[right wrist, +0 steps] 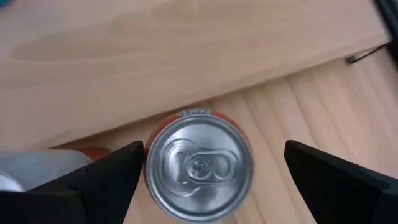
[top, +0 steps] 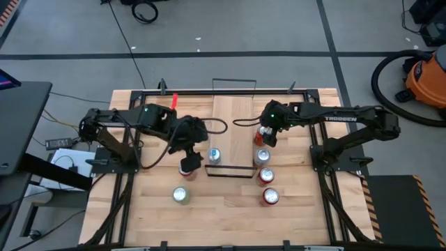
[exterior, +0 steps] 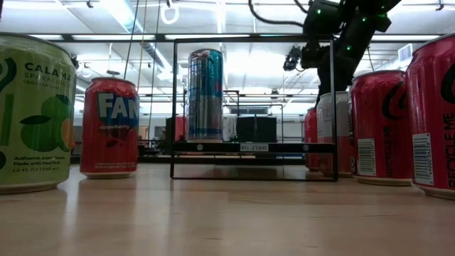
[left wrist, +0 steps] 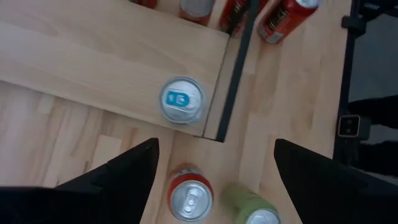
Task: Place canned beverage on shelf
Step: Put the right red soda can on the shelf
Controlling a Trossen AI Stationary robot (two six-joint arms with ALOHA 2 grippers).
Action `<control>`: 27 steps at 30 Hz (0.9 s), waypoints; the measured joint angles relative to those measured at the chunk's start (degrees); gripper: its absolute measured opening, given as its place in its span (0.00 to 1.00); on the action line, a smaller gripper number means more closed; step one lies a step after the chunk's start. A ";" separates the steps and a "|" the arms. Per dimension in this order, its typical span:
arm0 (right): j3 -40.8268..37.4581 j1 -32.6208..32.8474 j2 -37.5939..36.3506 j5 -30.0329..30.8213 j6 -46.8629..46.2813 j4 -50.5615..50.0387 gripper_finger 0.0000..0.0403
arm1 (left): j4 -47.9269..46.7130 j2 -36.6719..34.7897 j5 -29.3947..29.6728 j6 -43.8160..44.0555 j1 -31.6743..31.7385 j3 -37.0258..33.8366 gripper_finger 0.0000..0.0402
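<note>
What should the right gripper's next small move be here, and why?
Probably a straight descent. The right gripper hangs open above a red can standing just off the shelf edge, with one finger on either side of its top. Lowering would bring the fingers around the can's body so they can close. The left gripper hovers open over another red can.

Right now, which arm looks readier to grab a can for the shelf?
Hard to call; both hover open above red cans. I'd lean right: the right gripper is centred over its red can touching the shelf edge. The left gripper sits over another red can.
</note>
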State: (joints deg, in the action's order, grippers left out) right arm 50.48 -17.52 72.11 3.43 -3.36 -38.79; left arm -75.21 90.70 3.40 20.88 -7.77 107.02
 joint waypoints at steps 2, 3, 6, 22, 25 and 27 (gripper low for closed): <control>0.00 0.02 1.18 0.78 -0.16 0.03 0.99 | -0.03 -0.50 0.00 -0.54 0.79 0.00 0.82; 0.00 -0.03 1.85 0.97 -0.50 0.03 0.99 | 0.01 -0.58 0.01 -0.70 1.24 0.00 0.82; 0.00 -0.31 3.39 0.49 -0.52 0.20 0.99 | -0.48 -0.53 -0.08 -1.36 2.43 -0.01 0.82; 0.00 -1.66 11.21 -3.42 2.30 0.12 0.90 | 1.10 -1.86 -3.68 -3.72 5.72 -0.05 0.82; 0.00 -1.86 11.09 -3.42 3.06 0.12 0.84 | 1.51 -2.59 -3.93 -4.01 6.50 0.00 0.82; -0.02 -1.96 10.46 -3.44 3.91 -0.29 0.81 | 1.14 -3.33 -3.87 -4.66 7.05 -0.07 0.82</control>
State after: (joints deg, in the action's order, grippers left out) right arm 50.46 -19.48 82.56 -0.01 0.55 -39.08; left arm -74.07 87.37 -0.47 16.22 -0.72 106.96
